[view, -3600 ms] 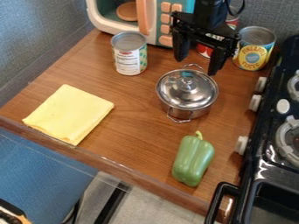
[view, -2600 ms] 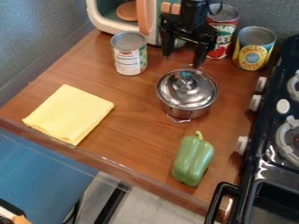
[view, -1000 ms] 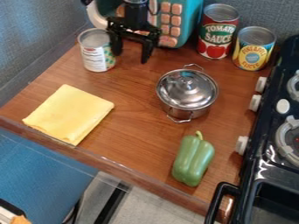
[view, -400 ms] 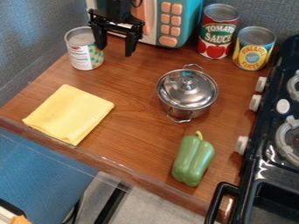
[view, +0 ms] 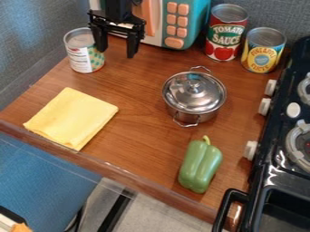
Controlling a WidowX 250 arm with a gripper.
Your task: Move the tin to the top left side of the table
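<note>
At the top left of the table (view: 136, 136), the tin (view: 84, 50) is seen upright by the gripper (view: 116, 53). Its jaws are spread wide, with nothing held. Any push should be made low and slow, so nothing is tipped.

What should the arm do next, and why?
I'd probably ease the gripper up and away: the tin already stands upright at the top left of the table, and the gripper hangs open at its right side, not gripping it.
</note>
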